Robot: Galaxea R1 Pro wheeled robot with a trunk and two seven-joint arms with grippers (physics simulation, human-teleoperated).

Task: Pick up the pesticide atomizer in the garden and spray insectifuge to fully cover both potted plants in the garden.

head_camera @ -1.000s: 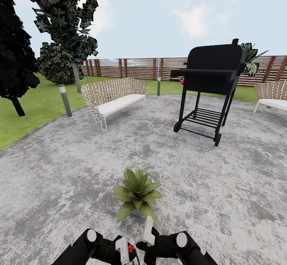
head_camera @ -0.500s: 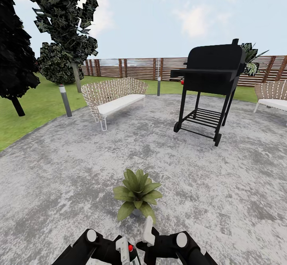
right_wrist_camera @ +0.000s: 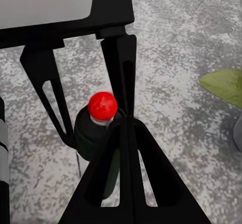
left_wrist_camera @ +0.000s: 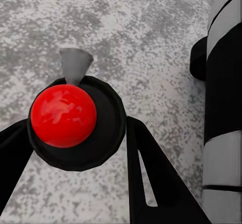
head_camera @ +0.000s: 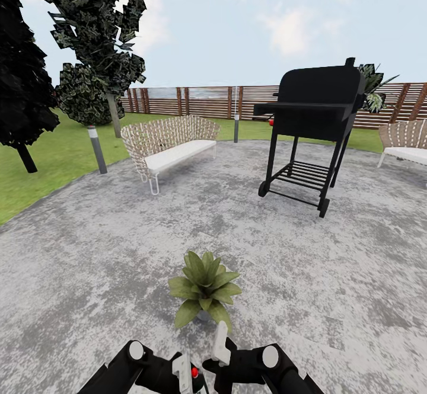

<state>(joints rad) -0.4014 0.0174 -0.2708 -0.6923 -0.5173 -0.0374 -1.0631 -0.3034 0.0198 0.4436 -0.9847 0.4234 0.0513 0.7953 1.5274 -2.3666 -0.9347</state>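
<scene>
While your left gripper (left_wrist_camera: 75, 148) clamps the atomizer (left_wrist_camera: 65, 115) between its fingers, red knob up, your right gripper (right_wrist_camera: 126, 128) sits just beside it, fingers pressed together against the bottle's side. Both hang low at the near edge over the grey patio (head_camera: 89, 252). Just beyond stands one potted plant (head_camera: 204, 287). Farther off: wicker sofa (head_camera: 169, 145) left, black grill (head_camera: 314, 127) right, fence (head_camera: 190, 101) behind.

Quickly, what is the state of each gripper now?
Left gripper: jaws closed on the pesticide atomizer.
Right gripper: jaws closed, just beside the atomizer.
</scene>
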